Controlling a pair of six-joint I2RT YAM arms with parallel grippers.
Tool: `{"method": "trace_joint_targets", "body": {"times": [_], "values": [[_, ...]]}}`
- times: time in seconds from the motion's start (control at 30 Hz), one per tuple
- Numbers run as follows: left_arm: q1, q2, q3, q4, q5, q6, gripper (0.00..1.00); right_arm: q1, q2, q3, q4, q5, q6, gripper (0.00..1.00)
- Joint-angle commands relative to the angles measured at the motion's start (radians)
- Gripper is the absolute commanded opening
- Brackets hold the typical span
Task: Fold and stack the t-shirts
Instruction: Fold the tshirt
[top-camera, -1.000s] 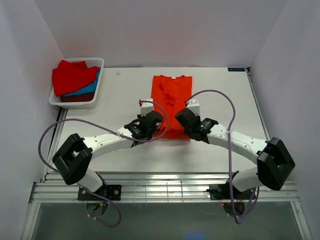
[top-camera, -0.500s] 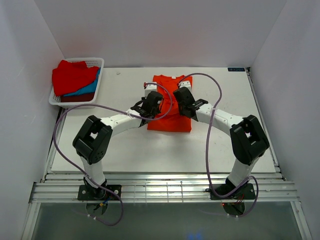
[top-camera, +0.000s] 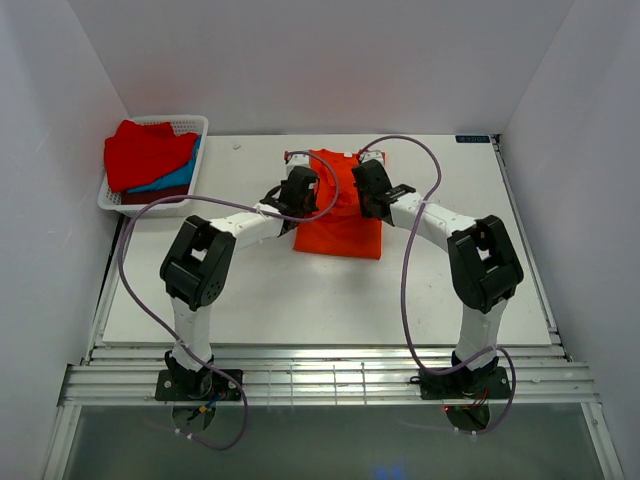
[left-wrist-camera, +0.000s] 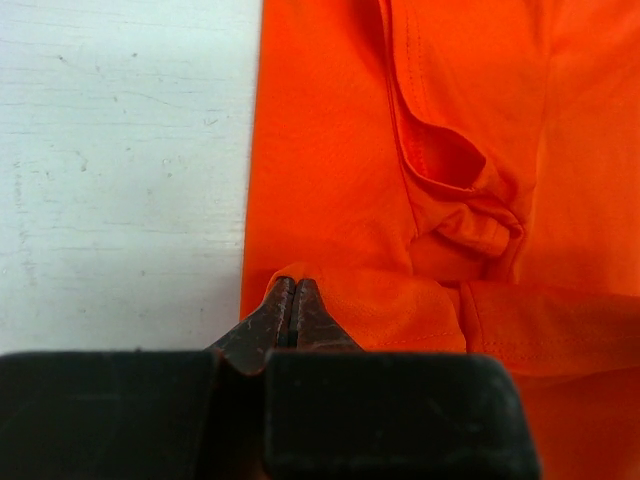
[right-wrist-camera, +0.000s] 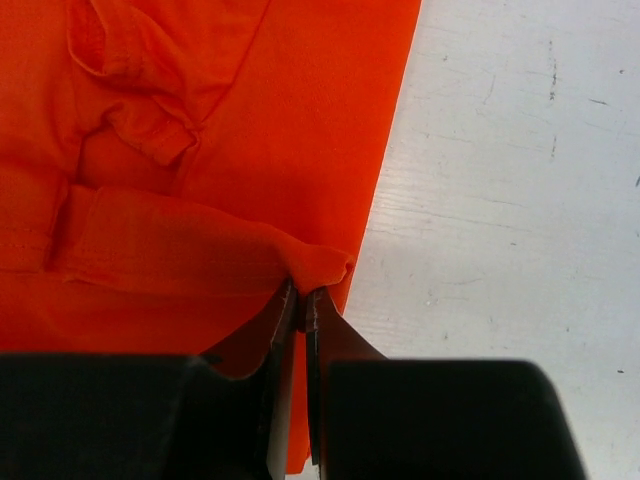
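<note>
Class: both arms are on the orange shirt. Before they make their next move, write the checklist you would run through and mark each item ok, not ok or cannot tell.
1. Left claw shut on a pinch of the orange t-shirt at its edge: ok.
2. Right claw shut on the opposite edge: ok.
3. Both claws level with each other across the shirt: ok.
4. Lifted edge lined up with the collar: cannot tell, the arms cover it.
5. Shirt lies wholly on the table: ok.
6. Basket of other shirts clear of both arms: ok.
</note>
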Motion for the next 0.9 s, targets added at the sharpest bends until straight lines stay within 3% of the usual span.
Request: {"method": "trace_joint_targets", "body": {"times": [0.0, 0.73, 0.83, 0.87], "values": [[0.019, 0.020, 0.067, 0.042, 0.042, 0.027, 0.00, -0.014, 0.042, 0.060, 0.021, -0.025, -0.022, 0.08], [0.102, 0.206, 0.217, 0.132, 0.139, 0.084, 0.00, -0.091, 0.212, 0.213, -0.005, -0.054, -0.016, 0.08], [0.102, 0.223, 0.239, 0.157, 0.130, 0.105, 0.12, -0.098, 0.240, 0.245, -0.012, -0.051, -0.016, 0.08], [0.102, 0.224, 0.249, 0.160, 0.111, 0.113, 0.32, -0.100, 0.246, 0.260, -0.014, -0.051, -0.016, 0.08]]}}
